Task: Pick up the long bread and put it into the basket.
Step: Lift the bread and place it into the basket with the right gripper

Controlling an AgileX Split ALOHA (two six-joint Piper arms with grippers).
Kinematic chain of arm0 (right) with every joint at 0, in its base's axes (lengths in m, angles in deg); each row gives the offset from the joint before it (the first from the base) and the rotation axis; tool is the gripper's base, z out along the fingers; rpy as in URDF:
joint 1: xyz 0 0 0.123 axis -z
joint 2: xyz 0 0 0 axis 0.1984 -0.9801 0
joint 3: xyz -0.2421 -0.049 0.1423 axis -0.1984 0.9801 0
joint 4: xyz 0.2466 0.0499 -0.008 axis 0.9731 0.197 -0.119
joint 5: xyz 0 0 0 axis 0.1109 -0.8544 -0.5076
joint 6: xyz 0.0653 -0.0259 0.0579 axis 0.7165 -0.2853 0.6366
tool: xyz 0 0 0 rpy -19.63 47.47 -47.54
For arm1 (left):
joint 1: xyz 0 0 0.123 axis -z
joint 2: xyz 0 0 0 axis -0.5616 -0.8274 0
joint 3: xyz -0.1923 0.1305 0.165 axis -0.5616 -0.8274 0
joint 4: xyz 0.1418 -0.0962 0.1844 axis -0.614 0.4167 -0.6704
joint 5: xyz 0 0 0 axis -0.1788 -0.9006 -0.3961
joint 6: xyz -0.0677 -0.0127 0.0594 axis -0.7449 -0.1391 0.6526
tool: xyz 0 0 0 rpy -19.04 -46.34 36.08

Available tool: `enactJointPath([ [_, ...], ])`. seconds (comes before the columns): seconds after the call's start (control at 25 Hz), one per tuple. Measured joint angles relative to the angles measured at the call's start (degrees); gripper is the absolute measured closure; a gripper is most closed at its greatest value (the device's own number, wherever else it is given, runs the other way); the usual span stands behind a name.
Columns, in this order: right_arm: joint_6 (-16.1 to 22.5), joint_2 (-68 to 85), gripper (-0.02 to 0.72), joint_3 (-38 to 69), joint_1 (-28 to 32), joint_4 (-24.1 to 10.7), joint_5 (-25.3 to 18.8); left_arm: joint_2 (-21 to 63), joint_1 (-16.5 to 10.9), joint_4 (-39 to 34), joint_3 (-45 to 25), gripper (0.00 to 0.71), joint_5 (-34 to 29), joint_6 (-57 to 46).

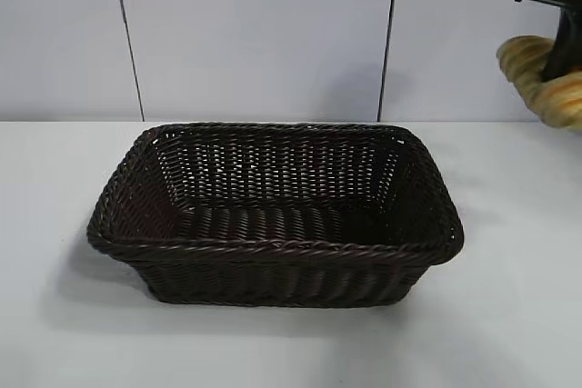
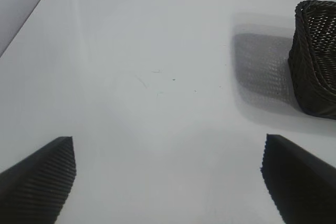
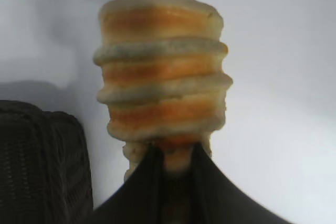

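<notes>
The dark brown wicker basket stands in the middle of the white table and holds nothing. My right gripper is at the far right edge of the exterior view, raised above the table and to the right of the basket. It is shut on the long bread, a ridged golden loaf striped cream and orange-brown. In the right wrist view the bread sticks out beyond the gripper, with a basket corner beside it. My left gripper is open over bare table, the basket off to its side.
A white panelled wall stands behind the table. Bare white tabletop lies in front of and on both sides of the basket.
</notes>
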Motion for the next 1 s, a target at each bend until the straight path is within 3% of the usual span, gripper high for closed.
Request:
enactJointPath([
  [0.16, -2.7, 0.0, 0.642, -0.2, -7.9, -0.5, 2.2, 0.0, 0.0, 0.0, 0.0, 0.016, 0.0, 0.0],
  [0.24, -5.9, -0.2, 0.642, -0.3, -11.1, -1.3, 2.9, 0.0, 0.0, 0.0, 0.0, 0.016, 0.0, 0.0],
  [0.32, -13.4, -1.1, 0.642, -0.3, -13.3, -3.0, 3.2, 0.0, 0.0, 0.0, 0.0, 0.016, 0.0, 0.0],
  [0.48, -34.8, -3.6, 0.642, -0.3, -16.3, -3.9, 3.3, 0.0, 0.0, 0.0, 0.0, 0.016, 0.0, 0.0],
  [0.56, -40.4, -5.2, 0.642, -0.3, -16.9, -3.1, 4.6, 0.0, 0.0, 0.0, 0.0, 0.016, 0.0, 0.0],
  [0.72, -43.4, -8.8, 0.642, -0.3, -17.3, -1.5, 7.4, 0.0, 0.0, 0.0, 0.0, 0.016, 0.0, 0.0],
  [1.0, -44.0, -16.7, 0.642, -0.3, -17.4, 2.3, 8.2, 0.0, 0.0, 0.0, 0.0, 0.016, 0.0, 0.0],
])
